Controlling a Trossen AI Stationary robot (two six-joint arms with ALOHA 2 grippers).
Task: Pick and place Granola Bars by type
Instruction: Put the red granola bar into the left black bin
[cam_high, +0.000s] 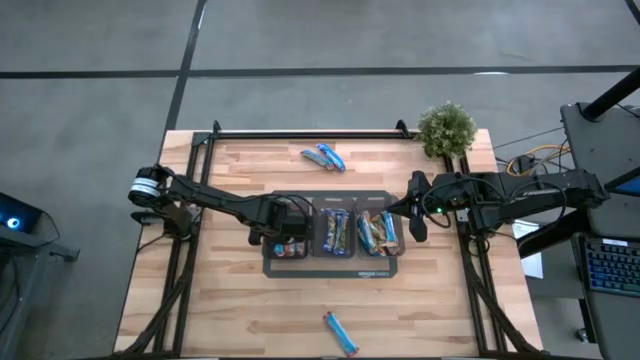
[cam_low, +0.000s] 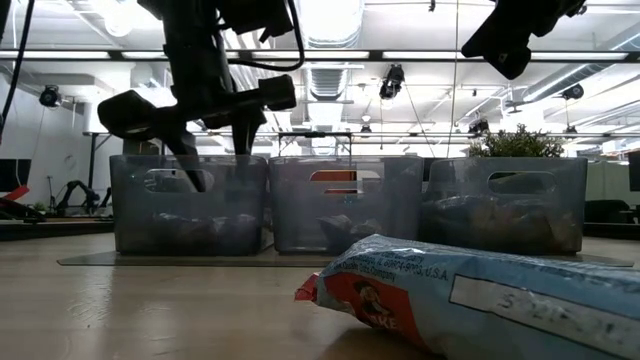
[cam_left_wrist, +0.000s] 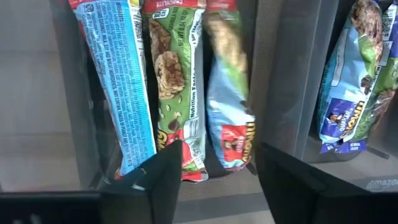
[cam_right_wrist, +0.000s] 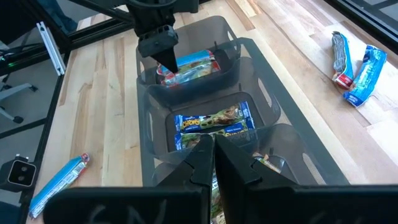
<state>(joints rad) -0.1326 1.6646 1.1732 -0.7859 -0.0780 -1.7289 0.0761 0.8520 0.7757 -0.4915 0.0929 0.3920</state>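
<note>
Three clear bins stand side by side on a dark tray (cam_high: 335, 268) at the table's middle. My left gripper (cam_left_wrist: 217, 180) points down into the left bin (cam_low: 190, 205), open. Below its fingers lie a light blue bar (cam_left_wrist: 115, 87), a green-printed bar (cam_left_wrist: 174, 81) and a blurred blue-green bar (cam_left_wrist: 227, 106), whose near ends lie between the fingertips. My right gripper (cam_right_wrist: 213, 149) hangs shut above the right bin (cam_high: 378, 232), holding nothing. Other bars fill the middle bin (cam_right_wrist: 214, 121) and the right one.
Two loose bars (cam_high: 325, 157) lie on the wood near the far edge, and one light blue bar (cam_high: 340, 333) lies near the front edge, close to the low camera (cam_low: 480, 300). A small potted plant (cam_high: 446, 128) stands at the far right corner.
</note>
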